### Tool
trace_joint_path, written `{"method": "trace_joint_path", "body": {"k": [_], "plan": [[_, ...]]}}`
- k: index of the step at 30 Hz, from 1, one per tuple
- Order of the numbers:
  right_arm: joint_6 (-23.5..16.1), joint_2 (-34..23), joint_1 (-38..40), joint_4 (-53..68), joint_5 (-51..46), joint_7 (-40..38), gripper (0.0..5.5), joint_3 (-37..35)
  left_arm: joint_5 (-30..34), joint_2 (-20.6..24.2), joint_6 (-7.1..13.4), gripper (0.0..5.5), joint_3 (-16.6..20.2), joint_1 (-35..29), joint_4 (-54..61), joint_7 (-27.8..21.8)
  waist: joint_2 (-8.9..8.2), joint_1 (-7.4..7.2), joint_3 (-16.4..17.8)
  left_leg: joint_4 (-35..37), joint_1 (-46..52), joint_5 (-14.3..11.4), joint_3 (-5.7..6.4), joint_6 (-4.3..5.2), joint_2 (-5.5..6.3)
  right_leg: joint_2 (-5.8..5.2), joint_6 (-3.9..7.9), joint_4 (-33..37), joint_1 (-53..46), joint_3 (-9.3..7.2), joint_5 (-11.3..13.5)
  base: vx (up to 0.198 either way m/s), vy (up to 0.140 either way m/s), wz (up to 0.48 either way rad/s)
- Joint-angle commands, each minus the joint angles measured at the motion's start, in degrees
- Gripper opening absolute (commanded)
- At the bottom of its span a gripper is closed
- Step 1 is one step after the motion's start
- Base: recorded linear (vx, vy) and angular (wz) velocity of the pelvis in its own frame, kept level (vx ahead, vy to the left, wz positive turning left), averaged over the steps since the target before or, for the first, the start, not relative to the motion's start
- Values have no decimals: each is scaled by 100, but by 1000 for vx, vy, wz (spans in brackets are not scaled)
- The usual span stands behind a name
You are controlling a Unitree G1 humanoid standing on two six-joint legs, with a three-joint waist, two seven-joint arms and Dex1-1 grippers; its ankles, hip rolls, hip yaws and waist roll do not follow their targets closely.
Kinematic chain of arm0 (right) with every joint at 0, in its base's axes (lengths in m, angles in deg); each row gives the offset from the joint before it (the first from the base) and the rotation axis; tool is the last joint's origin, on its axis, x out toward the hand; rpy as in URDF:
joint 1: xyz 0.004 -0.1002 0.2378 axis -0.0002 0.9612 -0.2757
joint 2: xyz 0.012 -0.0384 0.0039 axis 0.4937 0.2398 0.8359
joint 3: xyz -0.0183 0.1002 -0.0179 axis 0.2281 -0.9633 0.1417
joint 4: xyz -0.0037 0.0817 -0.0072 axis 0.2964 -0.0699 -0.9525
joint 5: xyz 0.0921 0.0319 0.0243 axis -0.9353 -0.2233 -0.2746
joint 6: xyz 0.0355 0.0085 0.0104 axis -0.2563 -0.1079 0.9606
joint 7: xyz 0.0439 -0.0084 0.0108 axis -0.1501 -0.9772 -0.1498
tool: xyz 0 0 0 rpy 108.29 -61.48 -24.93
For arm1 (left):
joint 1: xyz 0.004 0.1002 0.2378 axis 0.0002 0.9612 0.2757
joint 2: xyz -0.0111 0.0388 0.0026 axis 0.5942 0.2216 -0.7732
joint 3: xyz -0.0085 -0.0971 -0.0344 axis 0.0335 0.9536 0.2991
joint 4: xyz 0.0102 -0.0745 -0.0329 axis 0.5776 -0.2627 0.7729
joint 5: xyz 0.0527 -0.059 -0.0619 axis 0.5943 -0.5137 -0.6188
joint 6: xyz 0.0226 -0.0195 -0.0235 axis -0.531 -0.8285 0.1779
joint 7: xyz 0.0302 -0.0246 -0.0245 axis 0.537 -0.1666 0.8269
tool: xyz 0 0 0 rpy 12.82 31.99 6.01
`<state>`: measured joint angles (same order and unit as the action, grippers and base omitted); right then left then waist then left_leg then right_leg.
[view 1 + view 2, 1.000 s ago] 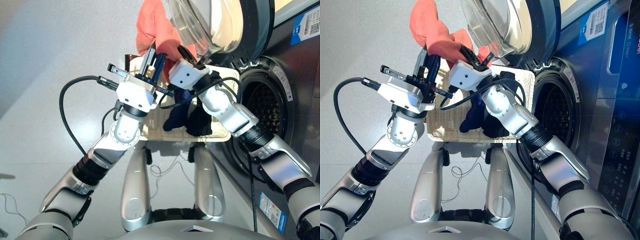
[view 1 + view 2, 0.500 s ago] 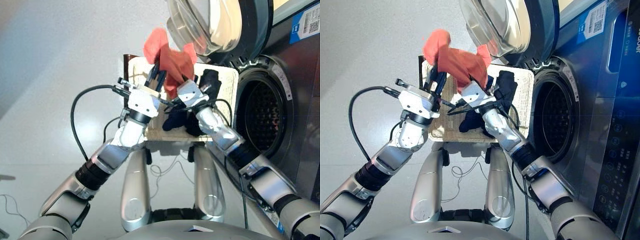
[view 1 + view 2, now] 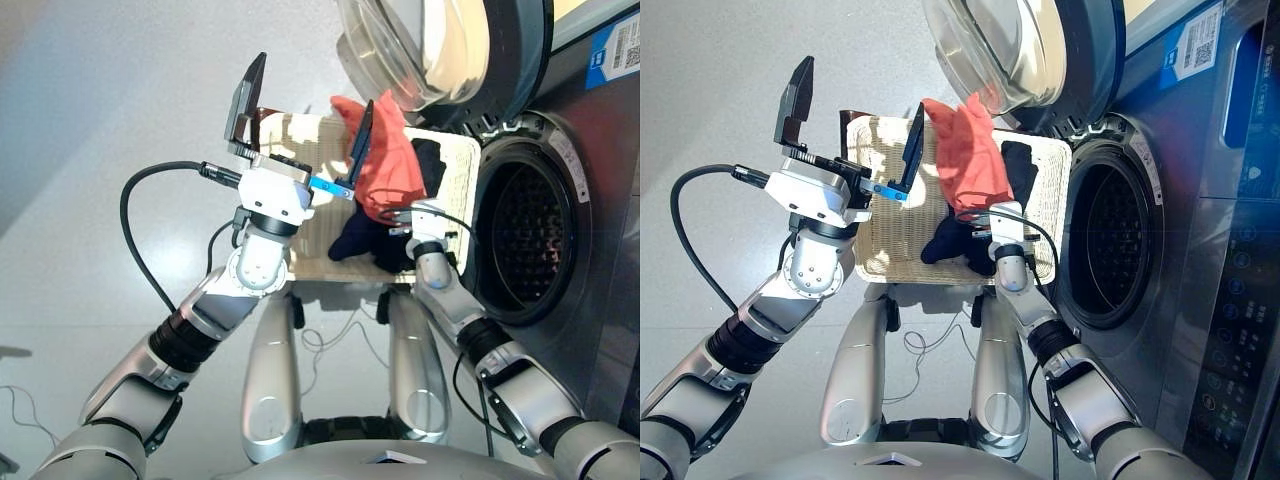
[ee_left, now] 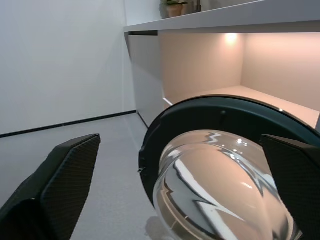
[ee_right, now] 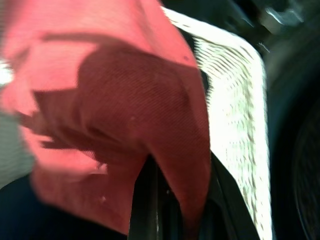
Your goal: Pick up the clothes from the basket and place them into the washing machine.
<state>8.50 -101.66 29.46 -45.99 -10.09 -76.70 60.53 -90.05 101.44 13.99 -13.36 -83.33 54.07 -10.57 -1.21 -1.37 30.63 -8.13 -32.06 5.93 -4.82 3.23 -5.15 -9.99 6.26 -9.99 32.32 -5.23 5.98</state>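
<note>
The coral-red garment (image 3: 385,160) hangs bunched over the right half of the cream-white basket (image 3: 300,150). My right gripper (image 3: 402,213) is shut on its lower edge, and cloth covers the fingers in the right wrist view (image 5: 125,115). The navy garment (image 3: 352,240) and the black garment (image 3: 428,160) lie in the basket. My left gripper (image 3: 303,115) is raised above the basket's left side, wide open and holding nothing. The washing machine's drum (image 3: 530,230) gapes at the right, its round glass door (image 4: 225,185) swung open above.
A small brown basket (image 3: 846,120) peeks out behind the cream one. A black cable (image 3: 130,220) loops off my left wrist. The washer's control panel (image 3: 1240,300) and a blue label (image 3: 612,48) are at the right.
My left gripper has let go of the coral-red garment and opened wide. My right arm has drawn back toward me and carried the garment from high up down to the right, over the basket.
</note>
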Motion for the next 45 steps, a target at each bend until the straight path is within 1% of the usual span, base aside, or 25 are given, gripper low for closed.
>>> {"method": "trace_joint_path", "body": {"k": [1, 3, 4, 6, 7, 9, 14, 17, 21, 22, 23, 25, 26, 27, 30, 31, 32, 33, 34, 35, 36, 37, 38, 39, 45], "plan": [[-449, -14, -110, -8, -641, -568, 0, -517, 54, -23, 409, 550, -74, -43, 822, 151, 273, -55, -83, -255, 14, -318, -130, 117, 90, -179, 224, -144, 147, 251, -203, 0, 0, 0], [-533, -16, -183, -268, -869, -773, 0, -744, 23, -44, 400, 550, -124, -37, 823, 180, 283, -51, -83, -281, 57, -383, -122, 119, 92, -176, 229, -163, 102, 243, -254, 0, 0, 0], [-548, -20, -253, -381, -953, -828, 0, -829, 8, -47, 392, 550, -123, -71, 829, 196, 285, -56, -83, -277, 6, -341, -125, 113, 98, -179, 227, -146, 149, 247, -205, 0, 0, 0], [-580, -53, -360, -686, -1121, -988, 0, -1004, -4, -55, 376, 550, -139, -95, 840, 228, 288, -57, -83, -293, -7, -354, -125, 108, 105, -183, 228, -147, 158, 252, -200, 0, 0, 0], [-597, -96, -437, -936, -1238, -1115, 0, -1143, -10, -64, 368, 550, -172, -87, 844, 262, 299, -46, -83, -317, 34, -416, -120, 113, 104, -184, 238, -166, 109, 245, -253, 0, 0, 0], [-559, -182, -629, -1339, -1450, -1221, 0, -1315, -52, -81, 354, 550, -209, -178, 843, 275, 304, -44, -83, -333, -43, -378, -108, 101, 117, -191, 233, -150, 164, 263, -204, 0, 0, 0], [-445, -560, -963, -2390, -2060, -1441, 0, -1812, -192, -119, 345, 550, -337, -339, 835, 266, 349, -8, -83, -424, -101, -446, -68, 97, 137, -210, 239, -208, 169, 252, -256, 0, 0, 0], [-453, -743, -1132, -2628, -2413, -1528, 0, -1984, -432, -165, 360, 550, -375, -337, 809, 203, 362, 7, -83, -520, -248, -455, -27, 99, 159, -211, 240, -242, 271, 279, -252, 0, 0, 0], [-571, -1015, -1380, -2746, -2951, -1593, 0, -2149, -884, -258, 336, 550, -467, -190, 678, 28, 386, 35, -83, -711, -557, -504, -3, 95, 192, -207, 229, -395, 557, 323, -278, 0, 0, 0], [-622, -1084, -1408, -2771, -3129, -1618, 0, -2220, -960, -285, 317, 550, -486, -110, 667, -3, 394, 37, -83, -808, -599, -600, 5, 106, 198, -203, 230, -479, 597, 339, -352, 0, 0, 0], [-644, -1166, -1495, -2781, -3219, -1646, 0, -2250, -988, -273, 298, 550, -491, -110, 657, -20, 403, 33, -83, -846, -741, -557, 7, 96, 205, -201, 216, -511, 738, 359, -307, 0, 0, 0], [-669, -1336, -1638, -2817, -3345, -1662, 0, -2282, -1055, -271, 271, 550, -480, -64, 633, -44, 416, 40, -83, -993, -978, -596, 13, 96, 195, -201, 202, -654, 979, 404, -331, -32, 13, 32], [-668, -1419, -1645, -2826, -3379, -1697, 0, -2273, -1113, -272, 269, 550, -477, 7, 633, -54, 419, 45, -83, -1143, -1074, -701, 8, 107, 182, -189, 202, -796, 1072, 422, -424, -52, 1, 54], [-657, -1506, -1713, -2830, -3434, -1693, 0, -2292, -1146, -251, 250, 550, -444, 2, 644, -57, 418, 45, -83, -1224, -1263, -669, 7, 99, 182, -194, 193, -857, 1253, 432, -385, -54, -3, 63], [-686, -1759, -1835, -2824, -3583, -1724, 0, -2310, -1208, -206, 221, 550, -372, 110, 693, -76, 434, 55, -83, -1517, -1619, -811, 12, 106, 150, -164, 179, -1152, 1620, 482, -501, -43, 1, 55], [-683, -1844, -1879, -2853, -3646, -1719, 0, -2345, -1236, -183, 217, 550, -329, 127, 696, -93, 438, 56, -83, -1599, -1786, -798, 14, 99, 145, -163, 164, -1208, 1780, 498, -475, 0, 0, 0], [-712, -1916, -1912, -2863, -3736, -1700, 0, -2364, -1259, -174, 215, 550, -322, 175, 696, -98, 454, 69, -83, -1708, -1862, -885, 22, 103, 145, -143, 168, -1329, 1875, 528, -551, -60, 4, 11], [-716, -2002, -1971, -2846, -3774, -1707, 0, -2359, -1275, -150, 216, 550, -292, 172, 694, -89, 448, 71, -83, -1741, -1997, -839, 27, 92, 141, -153, 156, -1349, 2005, 530, -500, 0, 0, 0], [-736, -2059, -1987, -2851, -3818, -1709, 0, -2365, -1298, -142, 208, 550, -274, 224, 682, -81, 462, 71, -83, -1821, -2000, -957, 66, 113, 138, -130, 171, -1440, 2018, 572, -611, 0, 0, 0], [-749, -2146, -2044, -2844, -3881, -1685, 0, -2369, -1319, -126, 208, 550, -232, 239, 705, -87, 480, 69, -83, -1903, -2198, -925, 20, 102, 118, -131, 151, -1511, 2215, 573, -583, 0, 0, 0], [-753, -2214, -2121, -2849, -3934, -1673, 0, -2389, -1322, -99, 206, 550, -179, 236, 724, -82, 496, 75, -83, -1935, -2318, -902, 18, 96, 109, -134, 142, -1550, 2355, 588, -557, -79, 13, 67], [-788, -2313, -2184, -2827, -3981, -1652, 0, -2367, -1354, -70, 224, 550, -161, 290, 752, -87, 514, 90, -83, -2005, -2384, -967, 12, 105, 90, -131, 146, -1643, 2441, 607, -620, 0, 0, 0], [-777, -2381, -2222, -2816, -3981, -1637, 0, -2340, -1373, -52, 218, 550, -127, 322, 767, -98, 525, 99, -83, -2072, -2418, -1039, 38, 125, 92, -119, 160, -1713, 2478, 643, -690, 0, 0, 0], [-748, -2480, -2318, -2785, -3947, -1610, 0, -2283, -1392, -34, 218, 550, -85, 324, 795, -120, 551, 91, -83, -2137, -2615, -989, -17, 113, 79, -119, 136, -1759, 2680, 650, -639, 0, 0, 0], [-797, -3097, -2622, -2655, -3806, -1624, 0, -2163, -1335, 127, 201, 550, 107, 485, 931, -98, 618, 61, -83, -2422, -3095, -1064, -69, 102, 10, -63, 110, -2078, 3254, 735, -709, -14, 5, -5]]}}
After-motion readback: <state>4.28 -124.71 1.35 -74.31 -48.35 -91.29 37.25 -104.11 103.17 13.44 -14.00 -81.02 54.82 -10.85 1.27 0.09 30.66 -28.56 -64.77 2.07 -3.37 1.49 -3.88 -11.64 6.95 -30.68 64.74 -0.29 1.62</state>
